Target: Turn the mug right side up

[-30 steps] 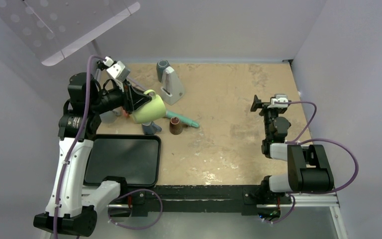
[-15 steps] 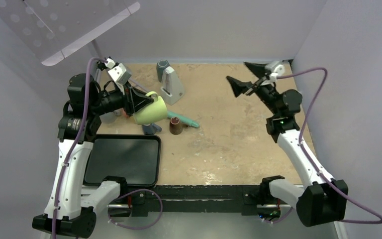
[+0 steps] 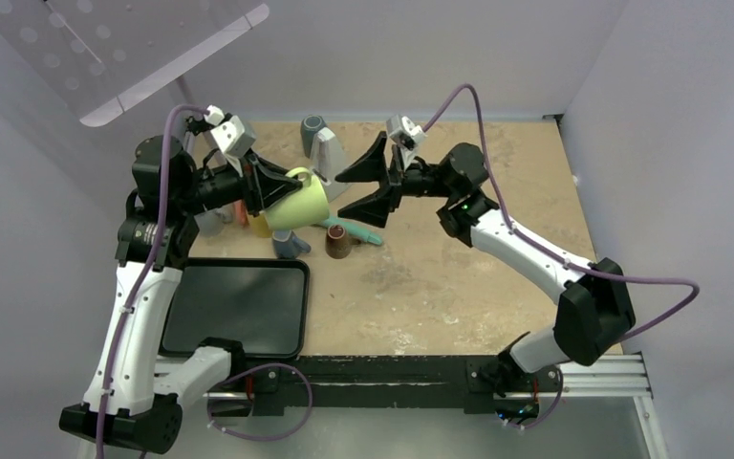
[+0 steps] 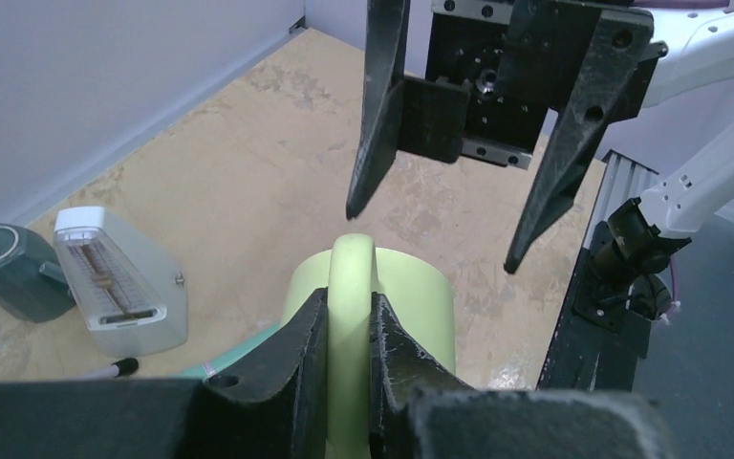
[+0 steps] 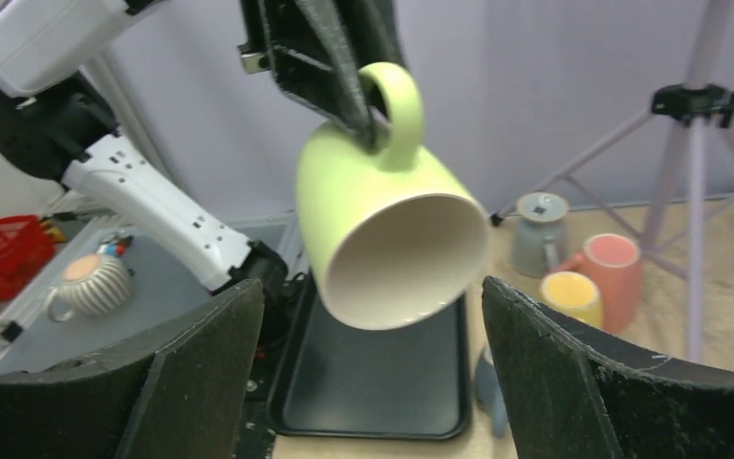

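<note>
A light green mug (image 3: 301,201) hangs in the air over the back left of the table, tipped on its side with its mouth facing right. My left gripper (image 3: 275,185) is shut on the mug's handle (image 4: 352,277). In the right wrist view the mug (image 5: 382,239) shows its pale inside, with the left gripper (image 5: 349,96) above it. My right gripper (image 3: 346,201) is open, its fingertips just right of the mug's mouth and apart from it. It also shows in the left wrist view (image 4: 430,239). In its own view the right gripper (image 5: 371,287) brackets the mug's rim.
A black tray (image 3: 239,306) lies at the front left. A white metronome (image 3: 330,163) and a dark grey cup (image 3: 313,129) stand at the back. A brown cup (image 3: 339,241), a teal pen (image 3: 363,234) and a yellow cup (image 3: 258,227) sit below the mug.
My right arm has swung from the right side across to the mug with its gripper open. My left gripper has kept the mug so its mouth faces right.
</note>
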Robot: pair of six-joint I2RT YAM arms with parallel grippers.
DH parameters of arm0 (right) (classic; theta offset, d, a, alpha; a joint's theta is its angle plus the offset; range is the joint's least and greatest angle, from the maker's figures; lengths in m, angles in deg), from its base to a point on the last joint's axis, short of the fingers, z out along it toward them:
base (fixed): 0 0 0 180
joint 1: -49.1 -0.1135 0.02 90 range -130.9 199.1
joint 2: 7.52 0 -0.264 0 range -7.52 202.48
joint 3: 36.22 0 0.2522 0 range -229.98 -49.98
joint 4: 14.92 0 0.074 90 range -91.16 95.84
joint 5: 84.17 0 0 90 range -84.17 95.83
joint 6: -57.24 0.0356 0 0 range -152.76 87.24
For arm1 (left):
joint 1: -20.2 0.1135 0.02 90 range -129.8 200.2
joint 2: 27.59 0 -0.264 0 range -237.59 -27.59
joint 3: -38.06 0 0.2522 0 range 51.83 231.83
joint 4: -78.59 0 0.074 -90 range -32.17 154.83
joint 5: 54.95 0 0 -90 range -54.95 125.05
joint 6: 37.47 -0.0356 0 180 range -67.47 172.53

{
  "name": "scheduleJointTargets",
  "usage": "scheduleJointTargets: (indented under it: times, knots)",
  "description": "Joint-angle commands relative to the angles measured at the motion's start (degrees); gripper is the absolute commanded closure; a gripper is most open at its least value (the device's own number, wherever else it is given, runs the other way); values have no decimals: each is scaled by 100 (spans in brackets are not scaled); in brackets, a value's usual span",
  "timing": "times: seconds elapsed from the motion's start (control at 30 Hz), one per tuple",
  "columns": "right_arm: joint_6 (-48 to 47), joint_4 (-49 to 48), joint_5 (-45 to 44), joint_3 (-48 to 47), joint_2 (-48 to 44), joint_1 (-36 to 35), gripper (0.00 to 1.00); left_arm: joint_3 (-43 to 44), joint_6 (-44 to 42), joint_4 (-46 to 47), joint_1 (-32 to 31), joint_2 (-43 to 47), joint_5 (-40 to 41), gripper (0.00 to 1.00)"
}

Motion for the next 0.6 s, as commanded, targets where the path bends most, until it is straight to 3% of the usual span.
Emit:
scheduleJointTargets:
  times: [0.0, 0.17, 0.27, 0.43, 0.57]
  knots:
    - [326, -212, 430, -367, 56, -206, 13, 339, 103, 955, -92, -105, -122, 100]
    - [273, -164, 331, -726, 322, -391, 16, 264, 100, 1182, -217, -195, -156, 100]
    - [178, 36, 310, -1040, 583, -562, 23, 224, 350, 1520, -226, -275, -150, 100]
    - [92, 138, 286, -1104, 706, -601, 48, 278, 830, 1936, -236, -349, 150, 100]
    - [-73, 151, 127, -1131, 578, -597, 79, -79, 1086, 1996, -236, -241, 275, 100]
